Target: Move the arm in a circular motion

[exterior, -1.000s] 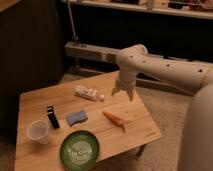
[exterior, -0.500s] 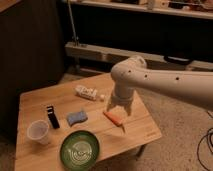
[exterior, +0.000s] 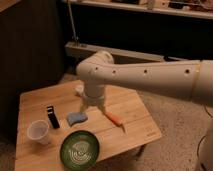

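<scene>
Camera view: cream-white jointed robot arm is being held over wooden table, prob. for free circling. Its small gripper is being pointed down; it's part open.

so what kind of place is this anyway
Probably an indoor robot test room: a low wooden table on speckled floor, shelving behind, and the arm with its gripper well above the table.

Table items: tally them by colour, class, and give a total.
White: 2, cup, bottle
Black: 1, block
Blue: 1, sponge
Orange: 1, carrot
Green: 1, plate
Total: 6
The arm holds its hand over the table, between sponge and carrot.
</scene>
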### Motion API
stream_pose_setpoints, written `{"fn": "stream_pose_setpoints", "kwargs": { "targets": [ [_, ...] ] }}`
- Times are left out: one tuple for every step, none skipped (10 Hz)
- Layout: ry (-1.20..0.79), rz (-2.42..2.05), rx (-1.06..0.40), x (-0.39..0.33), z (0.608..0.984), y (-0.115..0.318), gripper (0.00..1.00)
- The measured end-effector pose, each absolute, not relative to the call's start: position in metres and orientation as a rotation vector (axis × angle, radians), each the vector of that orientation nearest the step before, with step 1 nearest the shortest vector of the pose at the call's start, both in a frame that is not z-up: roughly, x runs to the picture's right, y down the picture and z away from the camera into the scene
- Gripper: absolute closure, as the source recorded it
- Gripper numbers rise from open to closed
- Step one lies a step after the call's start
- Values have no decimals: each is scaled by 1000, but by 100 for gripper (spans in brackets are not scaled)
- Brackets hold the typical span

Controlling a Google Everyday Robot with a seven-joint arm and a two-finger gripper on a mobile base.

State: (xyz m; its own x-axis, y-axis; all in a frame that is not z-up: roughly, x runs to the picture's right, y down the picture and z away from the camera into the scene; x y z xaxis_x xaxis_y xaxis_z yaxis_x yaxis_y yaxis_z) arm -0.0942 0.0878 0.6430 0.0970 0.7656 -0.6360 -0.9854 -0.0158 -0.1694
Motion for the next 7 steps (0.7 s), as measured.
{"fn": "stream_pose_setpoints", "kwargs": {
  "targets": [
    [399, 1406, -689, -114, 641, 83, 35],
    [367, 1341, -704, -145, 640, 72, 35],
    [353, 1306, -708, -162, 641, 64, 35],
    [333, 1271, -705, -183, 645, 50, 35],
    [318, 1253, -691, -201, 652, 33, 35],
    [308, 1259, -675, -211, 662, 16, 35],
    [299, 1276, -654, -213, 673, -2, 35]
  ]
}}
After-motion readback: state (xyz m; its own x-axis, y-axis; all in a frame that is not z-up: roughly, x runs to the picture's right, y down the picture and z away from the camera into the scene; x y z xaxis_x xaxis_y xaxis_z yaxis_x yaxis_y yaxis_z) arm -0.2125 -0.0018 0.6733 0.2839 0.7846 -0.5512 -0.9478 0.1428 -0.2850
